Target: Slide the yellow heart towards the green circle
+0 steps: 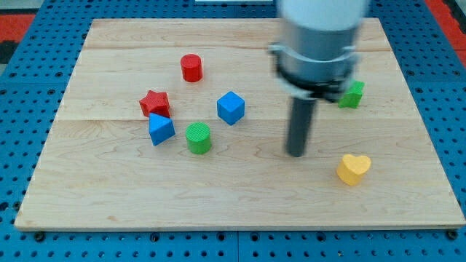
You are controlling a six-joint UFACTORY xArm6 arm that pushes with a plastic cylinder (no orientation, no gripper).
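Note:
The yellow heart (354, 169) lies at the view's lower right of the wooden board. The green circle (198, 138) stands left of centre, far from the heart. My tip (296, 153) is on the board between them, about a block's width to the left of the heart and slightly above it, not touching it. The rod hangs from the arm's grey body at the view's top.
A blue cube (231, 108) stands up and right of the green circle. A blue block (161, 129) and a red star (155, 103) sit to its left. A red cylinder (191, 68) is near the top. A green block (352, 94) is partly hidden behind the arm.

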